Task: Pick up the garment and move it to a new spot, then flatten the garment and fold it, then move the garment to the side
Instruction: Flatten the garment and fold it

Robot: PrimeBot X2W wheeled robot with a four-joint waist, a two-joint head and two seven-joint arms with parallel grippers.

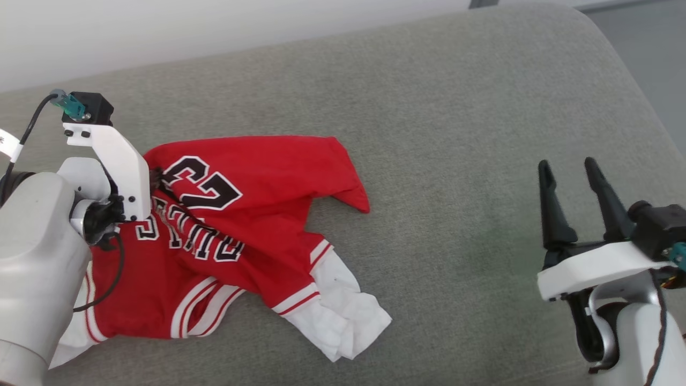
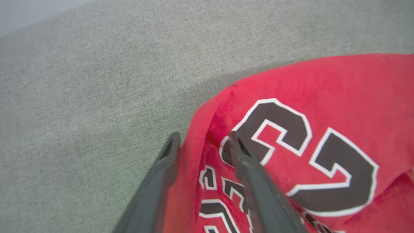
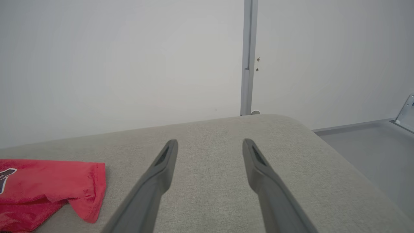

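At the left, the left gripper [image 2: 203, 138] stands parted astride a fold of the crumpled red Bulls jersey [image 1: 268, 171], apparently not pinching it. Far right, the right gripper [image 1: 567, 165] hangs released over the grey cushion [image 1: 455, 107].

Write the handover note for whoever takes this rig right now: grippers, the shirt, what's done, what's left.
Left gripper: fingers apart, astride a raised fold of the garment beside the "23" print; not clamped on it.
Right gripper: open, empty, over the bare grey cushion, well apart from the garment.
Garment: crumpled on the cushion's left part, print facing up, one white sleeve bunched on the robot's side.
Done: no step is visibly finished; I cannot tell whether it sits in a new spot.
Left: flatten it, fold it, move it to the side.
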